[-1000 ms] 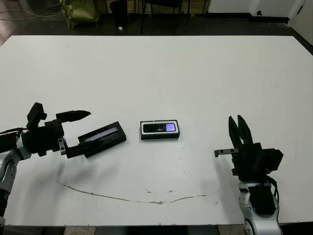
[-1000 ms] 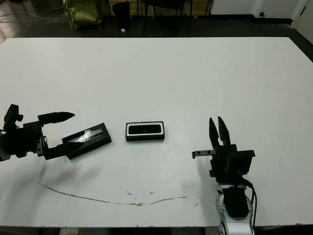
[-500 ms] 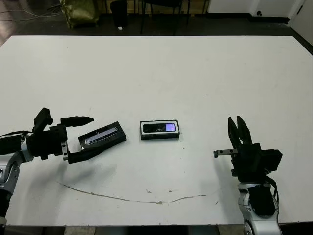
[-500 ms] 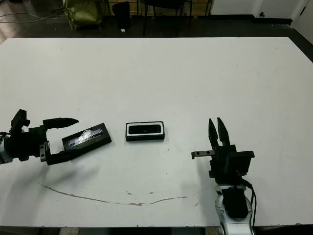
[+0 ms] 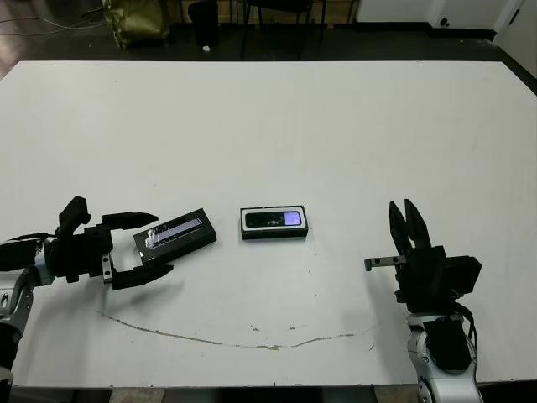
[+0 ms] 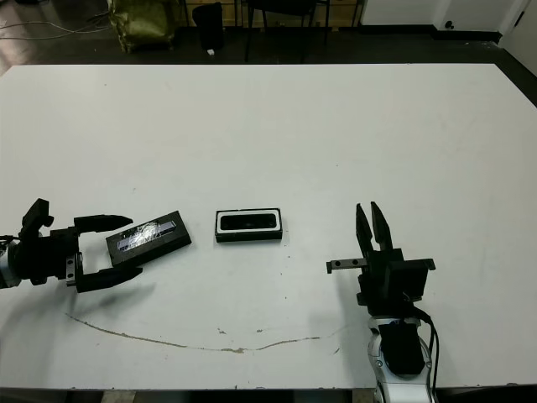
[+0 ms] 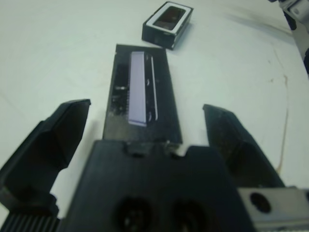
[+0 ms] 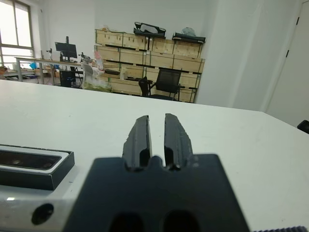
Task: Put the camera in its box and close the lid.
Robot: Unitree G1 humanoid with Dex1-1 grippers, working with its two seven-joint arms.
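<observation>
**Inspector:** Your camera (image 5: 274,220) lies flat in the box (image 5: 274,234), screen patch up, near the middle of the table (image 5: 336,126). That half of the job looks done. The box stands open, nothing over it.

**Operator:** And the lid?

**Inspector:** The lid (image 5: 174,236) lies flat on the table just to the left of the box, apart from it and angled, stripe side up. Your left gripper (image 5: 143,248) sits at its outer end with the fingers (image 7: 53,140) spread wide, one to each side of the lid's short end. In the wrist view neither finger touches it. I judge you hold that spread because the lid must be taken across its width.

**Operator:** Is the right arm in the way?

**Inspector:** No. Your right gripper (image 6: 371,227) stands near the table's front edge, well apart from the box, fingers (image 8: 140,133) pointing forward and nearly together, only a narrow slit between them, holding nothing. Parked there, it leaves the path from lid to box free.

**Operator:** Any concern?

**Inspector:** The lid is deep-sided and flat on the table. You may find the fingers slide over it rather than grip its sides.
</observation>
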